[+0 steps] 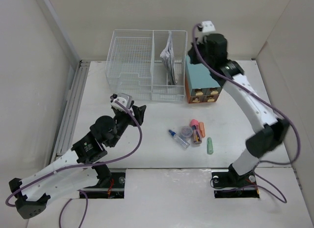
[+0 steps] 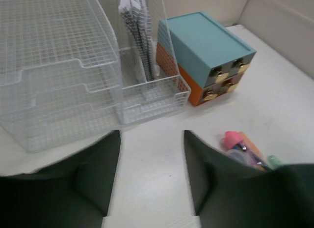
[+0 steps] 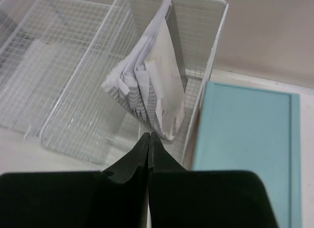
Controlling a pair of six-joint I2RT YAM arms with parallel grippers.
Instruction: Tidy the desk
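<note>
Worktop [image 1: 147, 154] comes first: a wide white slab filling the floor of the enclosure, with both arms bolted at its near edge. At its far side stands a white wire basket [image 1: 122, 85] with two compartments, and just to the basket's right is a teal and orange drawer box [image 1: 201, 79]. A folded grey-and-white cloth leans upright in the basket's right compartment.

Near the middle of the worktop lies a small heap of loose bits (the tidying left to do, by my reading): a little bottle [image 1: 178, 138], a round pot [image 1: 185, 131], pink and orange markers [image 1: 197, 127] and, just apart, a green marker [image 1: 210, 145].

Right hand [image 3: 148, 149] hangs above the basket's right wall and the box edge, fingers pressed together on nothing. Dropping from there, it could catch the wire or crumple the cloth.

Left hand [image 2: 152, 154] is high before the basket, spread and empty. Since the heap's pieces touch, a reach for one may scatter the others, and the bottle looks likely to roll.
</note>
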